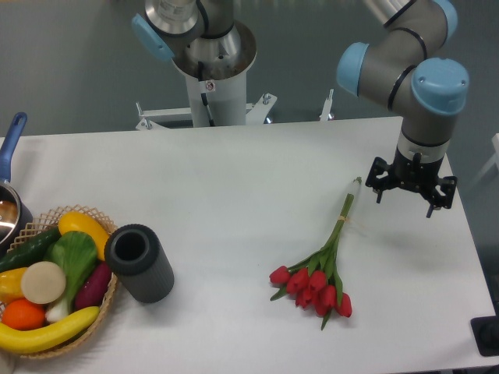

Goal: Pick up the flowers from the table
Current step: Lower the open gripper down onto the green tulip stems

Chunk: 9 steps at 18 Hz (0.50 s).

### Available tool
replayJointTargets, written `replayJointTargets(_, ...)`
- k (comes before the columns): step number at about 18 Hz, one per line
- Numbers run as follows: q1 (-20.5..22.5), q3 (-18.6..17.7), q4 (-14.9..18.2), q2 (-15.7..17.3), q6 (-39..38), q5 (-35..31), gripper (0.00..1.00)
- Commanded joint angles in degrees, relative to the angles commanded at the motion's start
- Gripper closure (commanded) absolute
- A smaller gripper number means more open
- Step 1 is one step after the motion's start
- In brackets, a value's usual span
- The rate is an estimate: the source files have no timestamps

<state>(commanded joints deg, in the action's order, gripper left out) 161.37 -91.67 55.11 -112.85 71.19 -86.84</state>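
The flowers (321, 273) lie flat on the white table (234, 187), right of centre. Their red tulip buds point toward the front edge, and the thin green stems run up and to the right, ending near the gripper. My gripper (411, 193) hangs at the right side of the table, just right of the stem tips and apart from them. Its black fingers are spread open with nothing between them.
A wicker basket (105, 300) of toy produce sits at the front left. A dark grey cylinder (142, 263) stands upright next to the basket. A pot with a blue handle (11, 140) is at the left edge. The arm's base (212, 78) stands behind the table.
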Motion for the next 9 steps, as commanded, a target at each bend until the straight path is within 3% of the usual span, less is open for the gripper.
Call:
replayJointTargets(6,-0.9,-2.6,-0.3,0.1,-1.7,0.0,0.0)
replayJointTargets(9,-1.4,-6.0,-5.7,0.1,-5.7,0.1,0.0)
